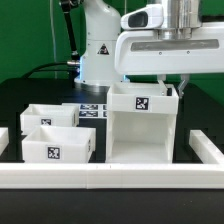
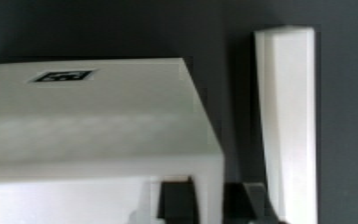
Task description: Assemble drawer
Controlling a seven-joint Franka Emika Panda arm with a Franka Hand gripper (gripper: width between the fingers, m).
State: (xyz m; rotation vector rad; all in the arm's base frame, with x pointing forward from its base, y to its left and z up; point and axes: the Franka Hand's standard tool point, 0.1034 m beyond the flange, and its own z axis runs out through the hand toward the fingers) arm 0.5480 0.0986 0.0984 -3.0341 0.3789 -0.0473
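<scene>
Exterior view first: the drawer's tall shell (image 1: 141, 128) stands upright about midway along the black counter (image 1: 198, 120). Its tagged face is towards the camera, with a long white rail (image 1: 110, 178) running along that near edge just in front of it. The two shallow trays sit toward the counter edge at the exterior view's left. One tray (image 1: 50, 117) is farther back, and the tagged tray (image 1: 58, 146) is in front, close against it. A narrow strip of bare counter separates the trays from the shell's side wall. The marker board (image 1: 90, 108) lies flat behind the trays.

On the exterior view's right, another rail (image 1: 206, 146) lines that edge. A wider band of dark counter lies open between it and the shell.

The end effector (image 1: 170, 87) hangs from the white arm with its fingers astride the shell's side wall on the exterior view's right. The shell's rim hides its tips, so I cannot tell whether it is open or closed on that wall.

In the wrist view, the shell's flat white face (image 2: 105, 130) and its tag (image 2: 64, 75) fill much of the frame. A straight white bar (image 2: 286, 110) runs alongside across a dark gap. Whether that bar is a rail or a shell wall is unclear.
</scene>
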